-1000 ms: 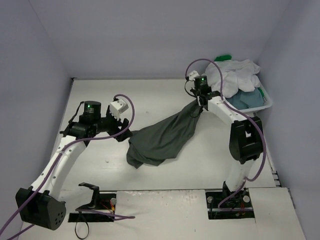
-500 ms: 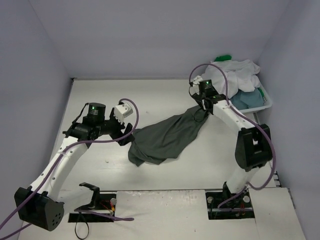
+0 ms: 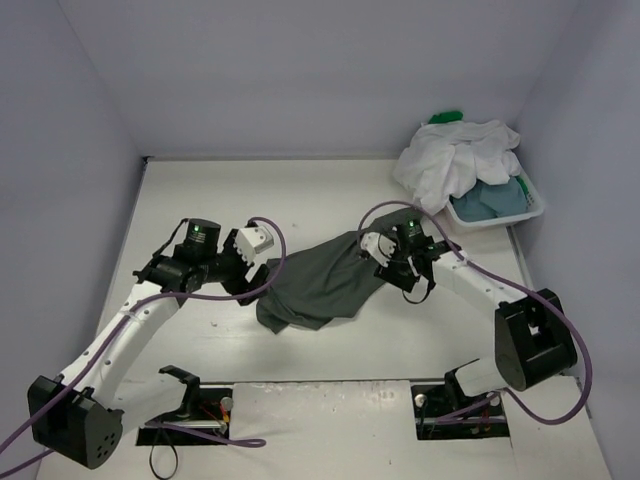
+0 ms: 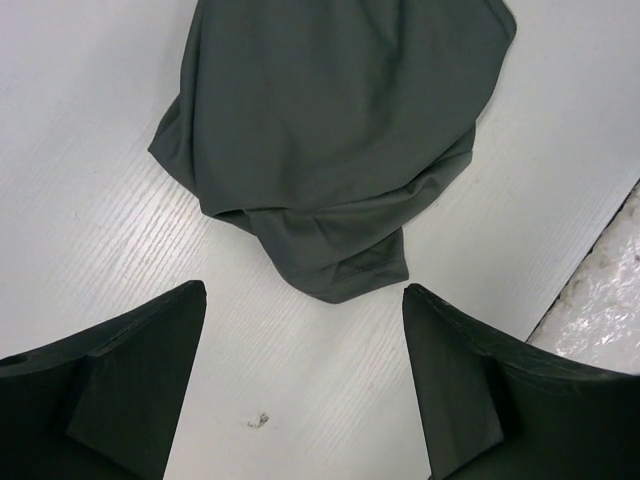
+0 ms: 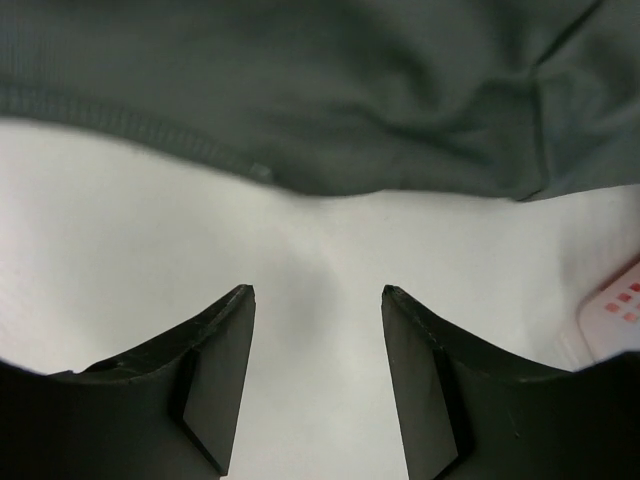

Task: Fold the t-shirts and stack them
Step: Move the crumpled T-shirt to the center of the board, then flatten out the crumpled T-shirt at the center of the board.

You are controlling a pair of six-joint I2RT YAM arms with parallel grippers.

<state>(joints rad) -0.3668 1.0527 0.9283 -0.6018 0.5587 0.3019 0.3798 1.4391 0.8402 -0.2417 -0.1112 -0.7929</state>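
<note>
Black left tool: fingers apart, nothing held, poised over bare worktop. Just ahead of it lies the bunched lower end of the dark grey t-shirt, doubled over itself with a rounded, creased edge. Right tool: fingers likewise spread and empty, low over the worktop, tips just short of the shirt's stitched hem. From above, this shirt forms a crumpled diagonal strip at mid-worktop, between both tools. Well apart, at the far right corner, a white basket holds a heaped white t-shirt spilling over its rim, a blue-grey t-shirt, and a green t-shirt behind.
</note>
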